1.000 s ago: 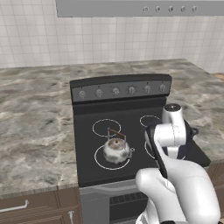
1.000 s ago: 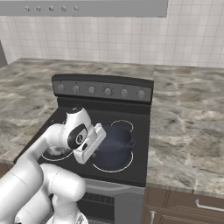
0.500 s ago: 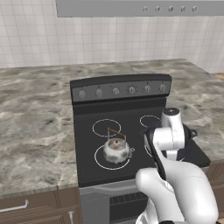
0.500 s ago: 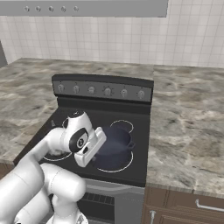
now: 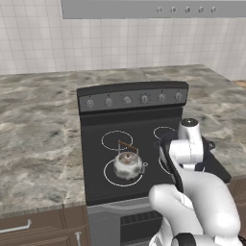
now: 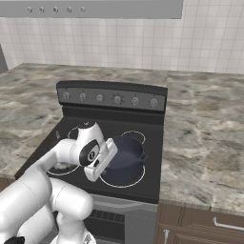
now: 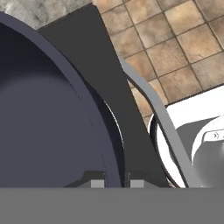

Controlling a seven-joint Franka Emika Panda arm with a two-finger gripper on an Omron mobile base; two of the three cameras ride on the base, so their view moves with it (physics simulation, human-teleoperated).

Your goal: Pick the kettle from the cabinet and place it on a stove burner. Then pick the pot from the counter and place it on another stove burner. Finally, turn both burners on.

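Observation:
The dark blue-grey pot (image 6: pixel 128 151) sits over the stove's front right burner ring (image 6: pixel 136 180). In the hand view the pot (image 7: pixel 43 122) is seen from close up and its near rim runs between my two fingertips. My gripper (image 7: pixel 117 179) is shut on that rim. The silvery kettle (image 5: pixel 127 165) with its thin brown handle stands upright on the front left burner, apart from the pot. My arm hides most of the pot in the left base view. The cabinet is in view below the counter.
The black stove (image 5: pixel 96 144) has a row of knobs (image 5: pixel 127 100) on its back panel. Marble-look counter (image 5: pixel 38 129) lies on both sides. Brown drawers (image 6: pixel 205 224) are below. The oven's grey bar handle (image 7: pixel 153 105) and a tiled floor (image 7: pixel 175 39) show past the stove's edge.
My hand, with the pot in its grip, has sunk a little toward the front right burner. The kettle has stayed where it was.

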